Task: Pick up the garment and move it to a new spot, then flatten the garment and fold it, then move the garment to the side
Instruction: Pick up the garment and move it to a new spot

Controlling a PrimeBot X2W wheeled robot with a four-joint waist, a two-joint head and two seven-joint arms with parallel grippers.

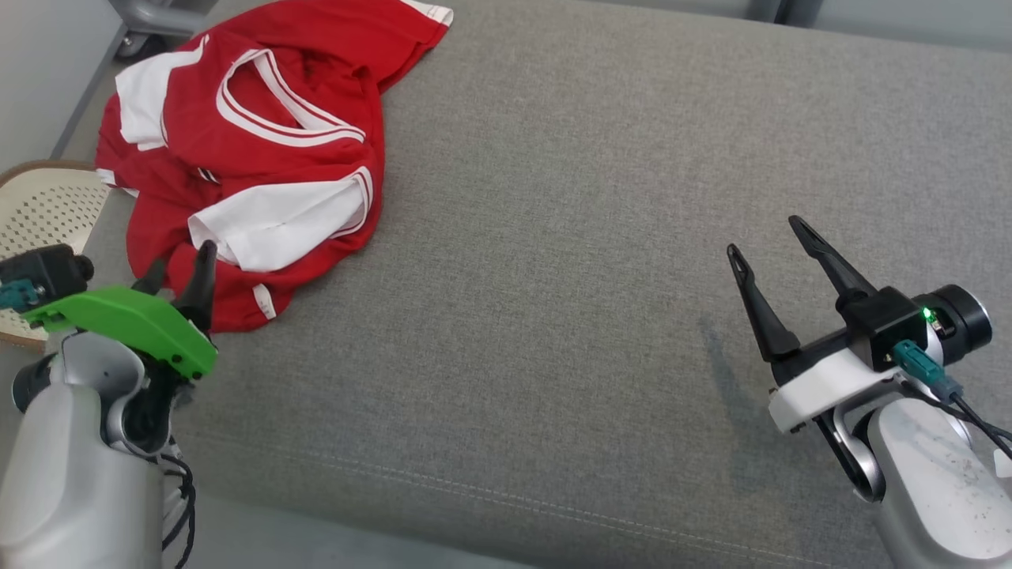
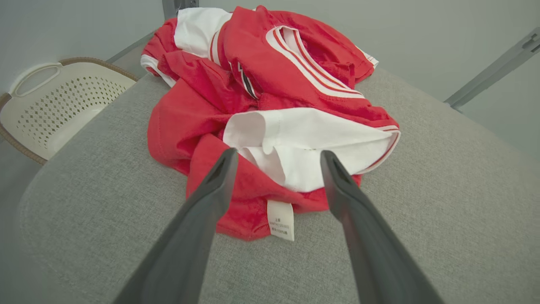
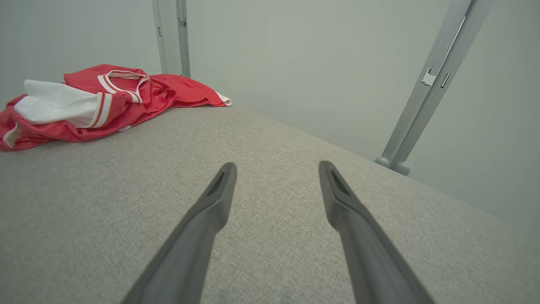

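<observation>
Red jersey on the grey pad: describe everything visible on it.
The jersey is red soft-looking fabric with white sleeves, a white-striped V-neck and a white care label. It lies crumpled and unfolded at the far left of the grey pad. The open left gripper points at its near edge, contact unclear.
</observation>
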